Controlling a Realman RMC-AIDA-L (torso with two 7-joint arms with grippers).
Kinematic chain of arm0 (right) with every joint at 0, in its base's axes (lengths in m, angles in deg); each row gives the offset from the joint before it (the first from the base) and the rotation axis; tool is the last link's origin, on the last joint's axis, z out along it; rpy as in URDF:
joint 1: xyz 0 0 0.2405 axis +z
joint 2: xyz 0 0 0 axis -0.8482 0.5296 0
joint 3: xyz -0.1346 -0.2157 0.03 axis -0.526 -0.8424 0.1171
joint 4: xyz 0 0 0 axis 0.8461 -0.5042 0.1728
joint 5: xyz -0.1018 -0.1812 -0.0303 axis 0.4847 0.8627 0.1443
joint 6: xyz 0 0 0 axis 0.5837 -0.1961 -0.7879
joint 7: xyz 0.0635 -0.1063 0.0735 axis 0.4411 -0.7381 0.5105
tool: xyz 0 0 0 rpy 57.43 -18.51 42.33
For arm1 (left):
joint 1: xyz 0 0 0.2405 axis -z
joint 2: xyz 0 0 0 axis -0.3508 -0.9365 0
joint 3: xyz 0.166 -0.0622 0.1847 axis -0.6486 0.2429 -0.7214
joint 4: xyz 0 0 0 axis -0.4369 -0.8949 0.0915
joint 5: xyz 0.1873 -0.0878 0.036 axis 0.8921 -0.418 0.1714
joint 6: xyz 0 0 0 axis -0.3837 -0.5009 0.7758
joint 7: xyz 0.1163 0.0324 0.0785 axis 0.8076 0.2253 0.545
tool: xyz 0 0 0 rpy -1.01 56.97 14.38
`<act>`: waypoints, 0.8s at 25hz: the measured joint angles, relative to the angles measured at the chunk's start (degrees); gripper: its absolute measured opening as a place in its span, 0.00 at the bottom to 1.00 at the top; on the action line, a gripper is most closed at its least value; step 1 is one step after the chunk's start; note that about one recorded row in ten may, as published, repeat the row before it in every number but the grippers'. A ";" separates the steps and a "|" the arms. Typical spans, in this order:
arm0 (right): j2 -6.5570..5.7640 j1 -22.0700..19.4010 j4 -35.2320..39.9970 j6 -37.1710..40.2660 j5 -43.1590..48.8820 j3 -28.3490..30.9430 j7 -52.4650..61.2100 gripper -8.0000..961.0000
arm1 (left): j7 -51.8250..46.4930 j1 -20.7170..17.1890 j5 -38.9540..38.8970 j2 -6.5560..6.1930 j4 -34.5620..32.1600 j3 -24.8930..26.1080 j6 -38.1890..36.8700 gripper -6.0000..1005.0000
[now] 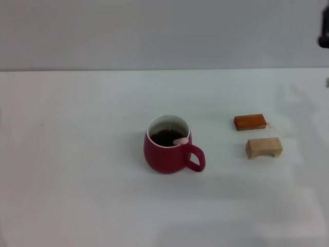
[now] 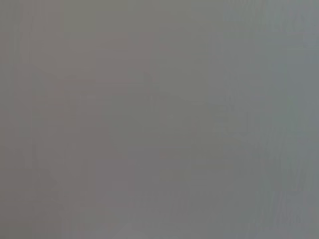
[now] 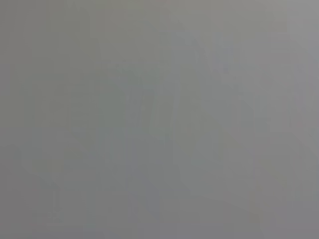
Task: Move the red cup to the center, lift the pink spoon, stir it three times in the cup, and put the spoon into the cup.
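With the pink spoon (image 1: pixel 180 141) already resting handle-up in the red cup (image 1: pixel 167 152) mid-table, neither gripper shows, so their grip state can't be told.

Only one bit of the robot's body shows: a small dark part (image 1: pixel 324 32) at the right edge of the head view, high up against the grey wall. Black, blocky, with a rounded lower end. Too little of it is in frame to tell which piece of the right arm it is. No cables, screws or markings can be made out. Both wrist views are plain grey.
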 joint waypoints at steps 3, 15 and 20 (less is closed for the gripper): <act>0.14 -1.08 4.16 4.95 -1.28 -0.18 3.00 0.28 | -0.03 -0.19 0.00 0.07 0.18 -0.06 -0.02 0.84; -0.27 -2.90 6.29 7.92 -1.17 -0.33 5.59 0.28 | -2.26 -0.39 0.10 -0.14 -0.22 -0.83 -0.02 0.84; -0.74 -1.77 6.40 1.50 1.00 -0.50 6.06 0.28 | -2.07 -0.86 0.14 -0.15 -0.38 -1.27 -0.28 0.84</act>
